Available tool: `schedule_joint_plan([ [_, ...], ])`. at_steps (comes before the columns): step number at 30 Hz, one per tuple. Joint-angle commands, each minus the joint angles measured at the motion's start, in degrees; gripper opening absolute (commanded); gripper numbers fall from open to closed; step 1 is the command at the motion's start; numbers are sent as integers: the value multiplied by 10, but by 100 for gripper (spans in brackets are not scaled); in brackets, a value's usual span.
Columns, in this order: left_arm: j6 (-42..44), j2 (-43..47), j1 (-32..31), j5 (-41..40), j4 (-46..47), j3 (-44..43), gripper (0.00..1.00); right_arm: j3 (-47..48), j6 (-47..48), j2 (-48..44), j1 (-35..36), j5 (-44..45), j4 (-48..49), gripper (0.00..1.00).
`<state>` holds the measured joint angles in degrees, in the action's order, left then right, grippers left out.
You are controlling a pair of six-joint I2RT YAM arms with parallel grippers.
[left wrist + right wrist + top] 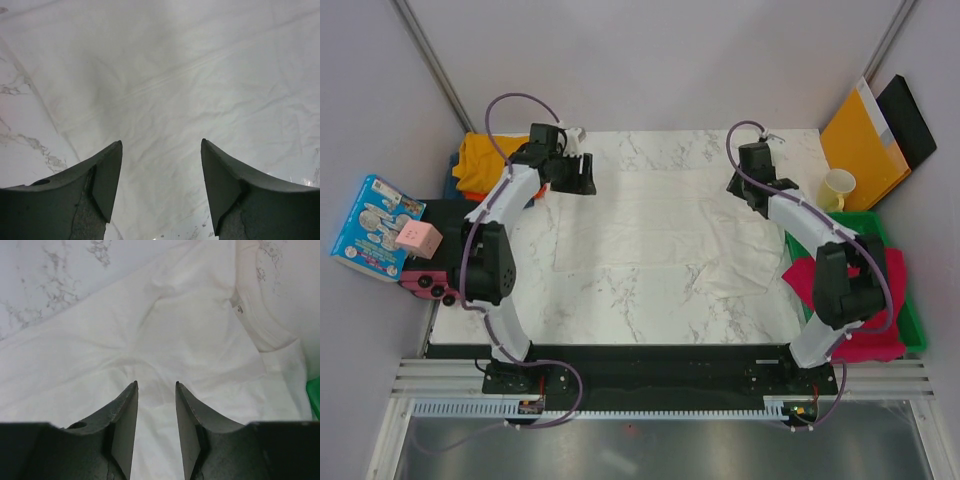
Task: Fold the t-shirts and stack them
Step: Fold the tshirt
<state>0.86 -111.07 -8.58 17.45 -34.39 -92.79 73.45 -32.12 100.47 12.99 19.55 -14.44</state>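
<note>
On the marble table (620,320), the white t-shirt (650,235) lay spread out, its right part rumpled. The left gripper (161,145) stood wide open over the shirt's far left edge, holding nothing. The right gripper (156,385) had its jaws narrowly parted above cloth near the collar (260,325), gripping nothing. Judgement: both pincers should pinch matching far edges cleanly and draw the fold evenly, or creases will set.

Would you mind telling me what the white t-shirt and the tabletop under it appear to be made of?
White t-shirt: soft matte cloth, likely cotton; it creases and has a stitched collar. Tabletop: hard, smooth, white with grey veins; marble or marble-look laminate, cannot tell which.
</note>
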Motion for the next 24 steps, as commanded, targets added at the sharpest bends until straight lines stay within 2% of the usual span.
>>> schedule_joint_plan([
  [1, 19, 117, 6, 11, 6, 112, 67, -82, 1, -110, 46, 16, 1, 42],
  [5, 27, 196, 6, 14, -15, 243, 62, -186, -17, -197, 91, 44, -20, 40],
  [11, 50, 305, 6, 7, -27, 354, 64, -288, -61, -314, 147, 74, -70, 40],
  [19, 69, 371, 8, -22, -38, 399, 67, -348, -95, -397, 185, 101, -106, 39],
  [24, 47, 295, 9, -51, -55, 377, 67, -346, -97, -419, 189, 120, -132, 39],
])
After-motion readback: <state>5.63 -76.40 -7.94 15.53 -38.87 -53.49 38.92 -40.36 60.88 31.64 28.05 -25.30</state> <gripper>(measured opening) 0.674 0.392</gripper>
